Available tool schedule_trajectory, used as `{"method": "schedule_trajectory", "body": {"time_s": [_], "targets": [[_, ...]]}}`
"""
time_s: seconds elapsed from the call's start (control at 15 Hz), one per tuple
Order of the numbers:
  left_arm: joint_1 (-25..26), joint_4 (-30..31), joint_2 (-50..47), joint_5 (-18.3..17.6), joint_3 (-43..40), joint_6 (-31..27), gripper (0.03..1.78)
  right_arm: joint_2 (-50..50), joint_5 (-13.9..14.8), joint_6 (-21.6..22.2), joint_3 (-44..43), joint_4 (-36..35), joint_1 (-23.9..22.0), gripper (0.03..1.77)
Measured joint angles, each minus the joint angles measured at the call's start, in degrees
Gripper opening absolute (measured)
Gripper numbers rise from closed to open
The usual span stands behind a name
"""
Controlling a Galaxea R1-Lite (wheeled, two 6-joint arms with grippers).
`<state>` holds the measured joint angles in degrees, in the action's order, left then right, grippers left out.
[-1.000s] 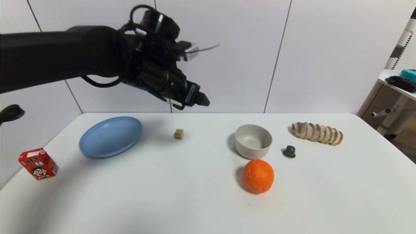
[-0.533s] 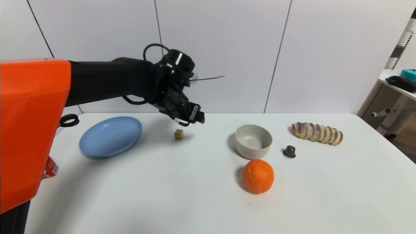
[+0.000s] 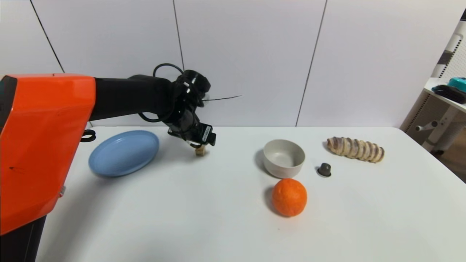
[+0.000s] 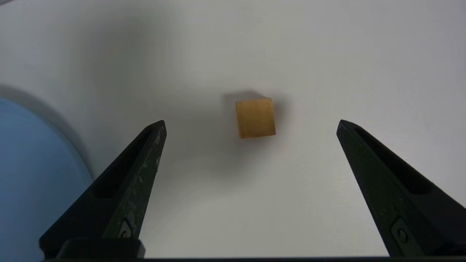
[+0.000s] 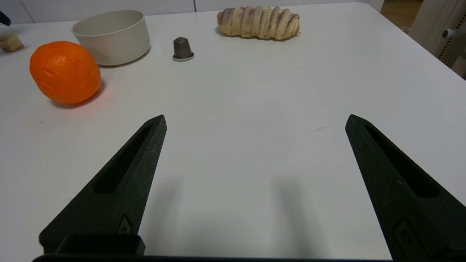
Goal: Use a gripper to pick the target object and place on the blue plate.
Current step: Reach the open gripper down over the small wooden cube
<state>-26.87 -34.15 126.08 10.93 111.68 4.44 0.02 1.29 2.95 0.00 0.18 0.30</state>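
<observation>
Cube [image 4: 256, 118] on white table, beneath and between open left pincer's [image 4: 251, 125] fingers

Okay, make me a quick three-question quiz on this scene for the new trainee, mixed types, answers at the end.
1. True or false: the small wooden cube is resting on the blue plate.
2. Multiple choice: which thing lies nearest the orange?
A) the striped, ridged roll
B) the pale grey bowl
C) the blue plate
3. Fill in the blank: the left gripper is over the cube with its jaws ____, while the right gripper is parked over the near part of the table.

Key: 1. false; 2. B; 3. open
</observation>
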Motion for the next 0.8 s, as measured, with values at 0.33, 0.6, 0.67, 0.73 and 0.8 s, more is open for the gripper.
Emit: {"method": "schedule_trajectory", "body": {"time_s": [0.33,0.6,0.67,0.73,0.8], "targets": [[0.46,-0.02,1.85,0.06,-0.1,3.47,1.69,0.0,0.02,0.02,0.0,0.0,-0.01,1.7],[0.46,0.13,3.41,0.06,0.39,7.5,1.69,0.0,0.02,0.0,0.0,0.0,0.0,1.7],[0.46,0.16,3.67,0.04,0.43,8.24,1.69,0.0,0.02,0.02,0.0,-0.02,0.0,1.7],[0.46,0.16,3.85,0.06,0.43,8.4,1.69,0.0,0.0,0.05,0.0,0.0,0.02,1.7],[0.46,0.22,4.0,0.04,0.45,8.42,1.69,0.0,0.0,0.05,0.0,0.0,0.02,1.7]]}}
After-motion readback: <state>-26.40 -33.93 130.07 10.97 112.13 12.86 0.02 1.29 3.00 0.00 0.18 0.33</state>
